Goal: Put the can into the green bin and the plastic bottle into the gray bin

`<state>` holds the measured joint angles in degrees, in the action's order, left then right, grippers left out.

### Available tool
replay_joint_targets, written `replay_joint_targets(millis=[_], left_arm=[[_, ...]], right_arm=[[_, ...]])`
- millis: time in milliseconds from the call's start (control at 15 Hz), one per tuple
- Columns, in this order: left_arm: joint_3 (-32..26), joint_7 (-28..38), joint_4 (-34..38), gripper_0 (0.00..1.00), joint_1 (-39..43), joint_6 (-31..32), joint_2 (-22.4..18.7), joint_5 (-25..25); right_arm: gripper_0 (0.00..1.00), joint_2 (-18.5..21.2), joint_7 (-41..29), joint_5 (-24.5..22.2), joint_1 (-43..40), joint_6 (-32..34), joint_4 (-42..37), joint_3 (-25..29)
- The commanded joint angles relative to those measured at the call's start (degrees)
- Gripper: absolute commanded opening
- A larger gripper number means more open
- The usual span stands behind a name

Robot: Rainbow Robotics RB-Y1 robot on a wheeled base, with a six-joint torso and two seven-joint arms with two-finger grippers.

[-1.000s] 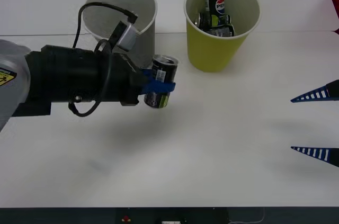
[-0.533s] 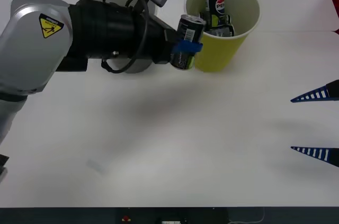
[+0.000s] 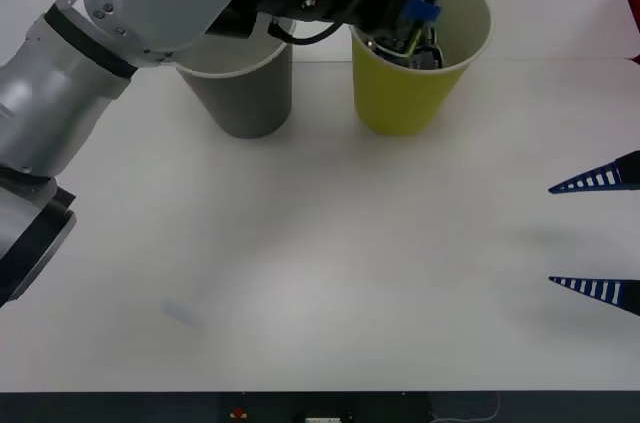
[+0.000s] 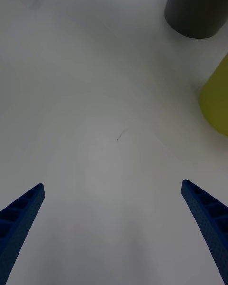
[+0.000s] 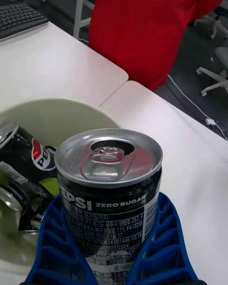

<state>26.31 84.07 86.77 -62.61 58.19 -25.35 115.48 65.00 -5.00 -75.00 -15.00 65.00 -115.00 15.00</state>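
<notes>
the wide white table (image 3: 330, 273) spreads across the front view, bare over its near half. over its far left corner reaches the left arm, a thick grey and black limb with looped black cable, which crosses above the large grey tapered bin (image 3: 245, 93) and hides most of that bin's white rim and mouth. just right of the grey bin, apart from it, stands the large yellow-green tapered bin (image 3: 415, 93) with its pale inside; several dark drink cans (image 3: 415, 48) lie heaped in it, one showing a pepsi logo in the left wrist view.

the left claw (image 3: 412, 11) hangs over the left part of the green bin's mouth, its blue ribbed fingers (image 5: 164, 237) clamped round a small black pepsi zero sugar can with a silvery pull-tab top (image 5: 110, 190). the can stands upright in the grip in the wrist view, above the bin's rim and the heap inside. beyond the table's far edge a person in a red top (image 5: 152, 23) stands close by.

the right claw (image 3: 600, 233) waits low over the table at the right edge, well apart from both bins, its two blue fingers (image 4: 209, 213) spread wide with nothing between them.
</notes>
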Motion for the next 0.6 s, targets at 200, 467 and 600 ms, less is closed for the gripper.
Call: replay_joint_targets(millis=[200, 467, 600], left_arm=[[0.9, -5.9, -20.6, 0.00, -9.4, -6.7, 7.6, 0.6], [4.2, -6.0, -23.0, 0.01, -10.4, -10.4, 8.1, 1.8], [4.3, -6.6, -22.9, 0.97, -10.4, -10.4, 8.1, 1.3]], right_arm=[[1.00, 0.0, 0.0, 0.0, 0.0, 0.0, 0.0, 0.0], [1.00, 0.0, 0.0, 0.0, 0.0, 0.0, 0.0, 0.0], [1.00, 0.0, 0.0, 0.0, 0.0, 0.0, 0.0, 0.0]])
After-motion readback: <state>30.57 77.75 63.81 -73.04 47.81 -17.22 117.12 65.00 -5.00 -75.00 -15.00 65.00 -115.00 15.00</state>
